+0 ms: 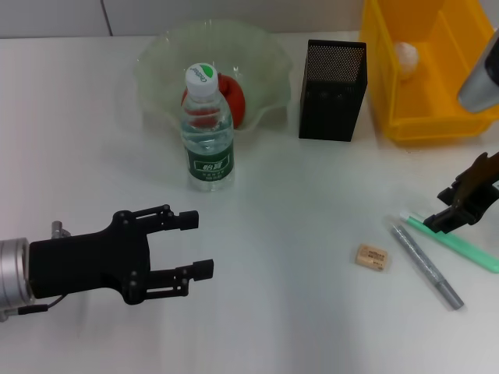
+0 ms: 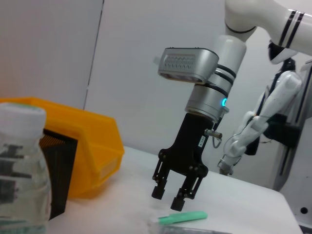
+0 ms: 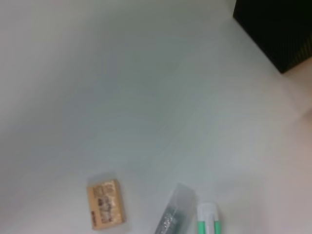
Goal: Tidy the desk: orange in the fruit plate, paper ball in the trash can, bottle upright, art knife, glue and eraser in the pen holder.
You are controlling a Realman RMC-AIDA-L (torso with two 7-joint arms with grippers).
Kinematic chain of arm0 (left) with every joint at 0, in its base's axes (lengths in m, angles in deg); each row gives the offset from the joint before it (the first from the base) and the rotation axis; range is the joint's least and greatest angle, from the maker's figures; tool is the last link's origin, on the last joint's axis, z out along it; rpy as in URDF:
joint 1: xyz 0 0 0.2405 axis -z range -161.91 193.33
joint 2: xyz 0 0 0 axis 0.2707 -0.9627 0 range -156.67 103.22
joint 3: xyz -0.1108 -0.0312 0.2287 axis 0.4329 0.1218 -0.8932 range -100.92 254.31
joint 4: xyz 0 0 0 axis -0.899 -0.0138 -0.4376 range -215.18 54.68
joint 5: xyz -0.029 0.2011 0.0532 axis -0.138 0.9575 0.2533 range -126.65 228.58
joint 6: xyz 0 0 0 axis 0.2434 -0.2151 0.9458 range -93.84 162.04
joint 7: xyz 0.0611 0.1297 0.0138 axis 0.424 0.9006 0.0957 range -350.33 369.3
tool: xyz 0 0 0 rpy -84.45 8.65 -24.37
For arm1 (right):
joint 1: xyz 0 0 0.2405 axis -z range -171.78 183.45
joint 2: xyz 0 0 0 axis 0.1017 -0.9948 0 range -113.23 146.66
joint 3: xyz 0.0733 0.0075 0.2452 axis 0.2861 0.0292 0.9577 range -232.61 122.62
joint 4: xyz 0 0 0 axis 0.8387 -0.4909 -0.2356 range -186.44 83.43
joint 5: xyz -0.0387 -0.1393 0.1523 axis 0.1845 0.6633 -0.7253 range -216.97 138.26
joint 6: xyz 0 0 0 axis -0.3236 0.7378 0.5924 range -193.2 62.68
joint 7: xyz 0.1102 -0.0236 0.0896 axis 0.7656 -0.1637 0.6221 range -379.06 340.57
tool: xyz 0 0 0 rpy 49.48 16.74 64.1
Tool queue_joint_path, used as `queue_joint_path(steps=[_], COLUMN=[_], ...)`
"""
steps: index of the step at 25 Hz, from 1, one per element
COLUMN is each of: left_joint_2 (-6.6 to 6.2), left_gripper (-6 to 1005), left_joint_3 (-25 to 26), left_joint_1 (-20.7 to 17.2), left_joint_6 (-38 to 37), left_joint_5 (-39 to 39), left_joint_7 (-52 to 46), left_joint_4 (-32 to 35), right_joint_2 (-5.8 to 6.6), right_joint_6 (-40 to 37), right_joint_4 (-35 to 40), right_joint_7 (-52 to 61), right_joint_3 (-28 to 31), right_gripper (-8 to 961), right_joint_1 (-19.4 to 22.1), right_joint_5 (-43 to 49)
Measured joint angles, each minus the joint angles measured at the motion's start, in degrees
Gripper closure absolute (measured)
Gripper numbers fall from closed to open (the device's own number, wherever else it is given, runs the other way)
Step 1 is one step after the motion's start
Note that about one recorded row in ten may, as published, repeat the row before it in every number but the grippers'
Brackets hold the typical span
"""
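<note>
The bottle [image 1: 209, 132] stands upright on the desk [image 1: 296, 202] in front of the fruit plate [image 1: 164, 54], which holds the orange [image 1: 232, 97]. The paper ball [image 1: 405, 54] lies in the trash can [image 1: 421, 117]. The pen holder [image 1: 334, 89] stands between them. The eraser [image 1: 372, 256], a grey glue stick [image 1: 427, 265] and a green art knife [image 1: 460, 243] lie at the front right. My right gripper [image 1: 452, 212] hovers open just above the green knife's end; this also shows in the left wrist view [image 2: 168, 197]. My left gripper [image 1: 199, 245] is open and empty at the front left.
The right wrist view shows the eraser [image 3: 105, 204], the glue stick's cap [image 3: 174, 214], the knife's tip [image 3: 207, 219] and a corner of the pen holder [image 3: 278, 29]. The left wrist view shows the bottle [image 2: 19, 165], the pen holder [image 2: 56, 165] and the trash can [image 2: 87, 146].
</note>
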Motion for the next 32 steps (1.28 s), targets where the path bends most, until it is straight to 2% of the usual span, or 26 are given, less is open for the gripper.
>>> queue_joint_path(steps=[4, 11, 32], left_joint_2=[0.33, 0.45, 0.67], left_gripper=[233, 233, 233], left_joint_3=[-0.19, -0.06, 1.11], left_joint_1=[-0.01, 0.00, 0.19], left_joint_6=[1.16, 1.55, 1.78], left_joint_5=[0.03, 0.04, -0.11], left_joint_7=[-0.01, -0.02, -0.02], left_joint_4=[-0.11, -0.11, 0.27], right_joint_2=[-0.09, -0.27, -0.55], right_joint_6=[0.80, 1.79, 4.03], right_joint_4=[-1.30, -1.51, -3.59], right_joint_7=[0.06, 0.34, 1.33], right_joint_3=[-0.73, -2.09, -6.10], right_gripper=[413, 553, 720], right_joint_1=[-0.11, -0.03, 0.15], right_joint_5=[0.05, -0.10, -1.51])
